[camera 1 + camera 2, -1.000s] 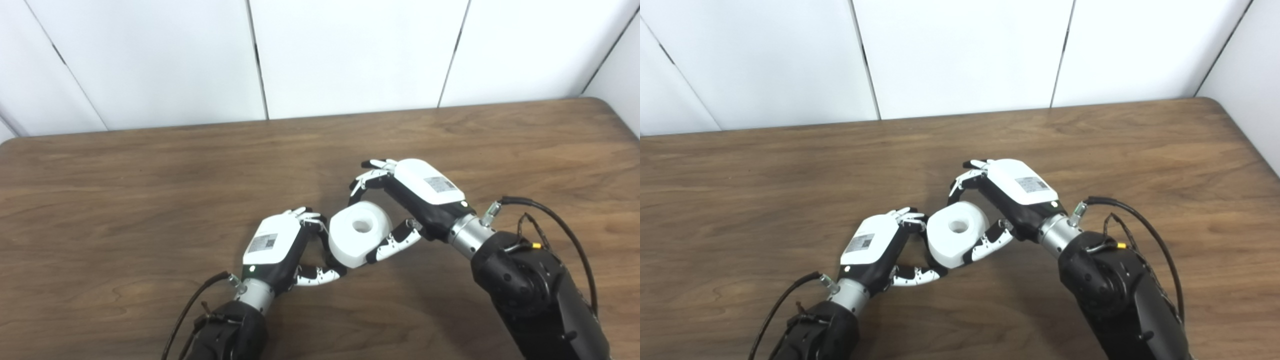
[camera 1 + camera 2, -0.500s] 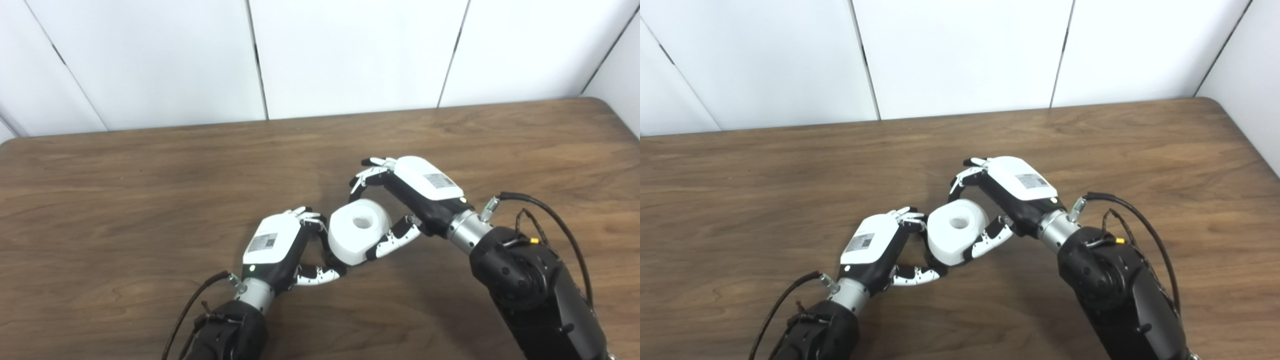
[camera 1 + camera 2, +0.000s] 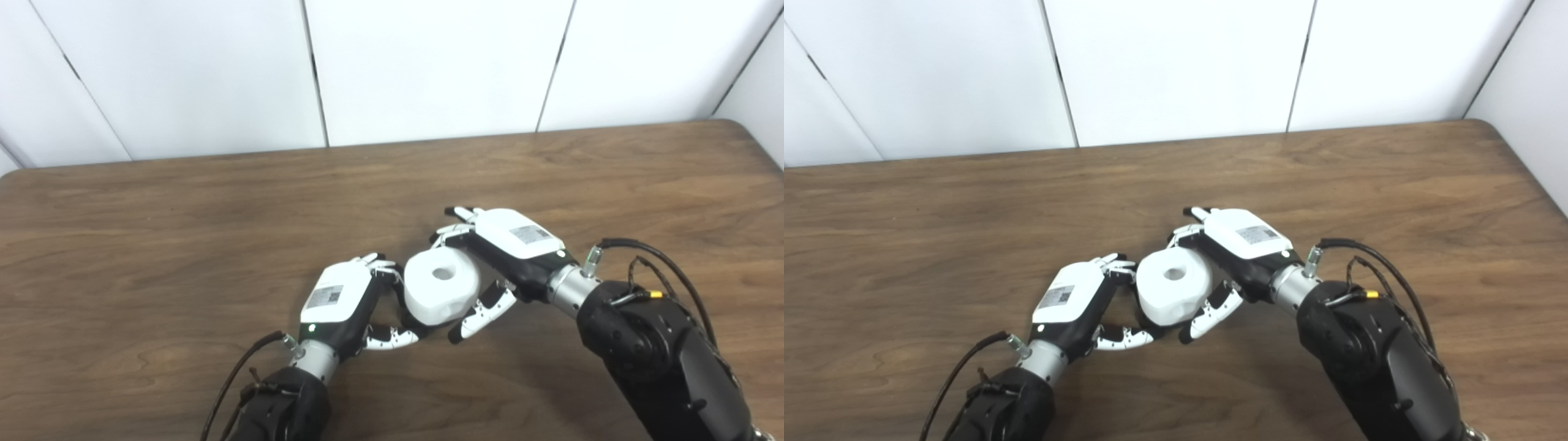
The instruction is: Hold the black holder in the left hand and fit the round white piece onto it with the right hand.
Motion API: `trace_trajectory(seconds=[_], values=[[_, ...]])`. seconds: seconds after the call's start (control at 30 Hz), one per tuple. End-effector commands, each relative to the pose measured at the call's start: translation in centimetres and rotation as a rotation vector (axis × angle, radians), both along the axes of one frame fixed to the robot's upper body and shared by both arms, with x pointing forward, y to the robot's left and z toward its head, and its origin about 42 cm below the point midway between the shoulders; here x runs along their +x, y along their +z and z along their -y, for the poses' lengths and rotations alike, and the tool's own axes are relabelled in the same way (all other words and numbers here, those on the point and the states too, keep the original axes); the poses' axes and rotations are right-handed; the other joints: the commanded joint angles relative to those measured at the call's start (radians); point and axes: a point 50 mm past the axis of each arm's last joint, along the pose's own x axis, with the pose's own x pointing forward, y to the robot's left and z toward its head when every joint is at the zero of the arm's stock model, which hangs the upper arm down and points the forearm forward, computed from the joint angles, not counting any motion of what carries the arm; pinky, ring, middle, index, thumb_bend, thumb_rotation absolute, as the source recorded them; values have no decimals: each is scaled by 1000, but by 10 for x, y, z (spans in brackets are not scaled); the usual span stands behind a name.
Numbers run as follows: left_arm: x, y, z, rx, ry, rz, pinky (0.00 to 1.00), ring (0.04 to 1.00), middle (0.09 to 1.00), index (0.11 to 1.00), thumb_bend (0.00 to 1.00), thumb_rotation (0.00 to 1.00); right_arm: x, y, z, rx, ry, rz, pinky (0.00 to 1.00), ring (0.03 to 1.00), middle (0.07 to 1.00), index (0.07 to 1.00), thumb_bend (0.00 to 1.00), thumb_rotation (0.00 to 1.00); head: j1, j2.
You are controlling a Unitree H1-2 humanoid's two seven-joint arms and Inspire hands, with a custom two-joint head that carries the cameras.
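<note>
Two hands meet near the front middle of a brown wood-grain counter (image 3: 184,202) with rounded far corners, backed by plain white wall panels (image 3: 429,61) split by dark seams. The round white piece (image 3: 441,294), with a hole in its top, sits between them. The right hand (image 3: 490,257) grasps it, fingers curled over its far side and thumb low at its near side. The left hand (image 3: 352,303) is clenched against its left edge; the black holder is mostly hidden there.
</note>
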Motion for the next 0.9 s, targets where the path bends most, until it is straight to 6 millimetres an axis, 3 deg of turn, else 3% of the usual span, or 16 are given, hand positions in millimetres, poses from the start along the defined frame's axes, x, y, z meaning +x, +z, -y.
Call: trace_trajectory(seconds=[0.0, 0.6, 0.87], values=[[-14, -28, 3, 42, -37, -179, 885, 907, 798, 486, 516, 46, -2, 18, -2, -19, 24, 67, 1000, 990, 864, 707, 1000, 355, -1, 1], [-13, -30, 4, 58, -46, -179, 882, 904, 790, 486, 516, 46, -10, 26, -3, -69, 35, 102, 1000, 1000, 860, 722, 1000, 381, 1, -4], [-13, -31, 3, 51, -44, -187, 878, 903, 791, 486, 516, 45, -5, 43, -2, -27, 8, 150, 1000, 1000, 873, 747, 1000, 382, 4, -7]])
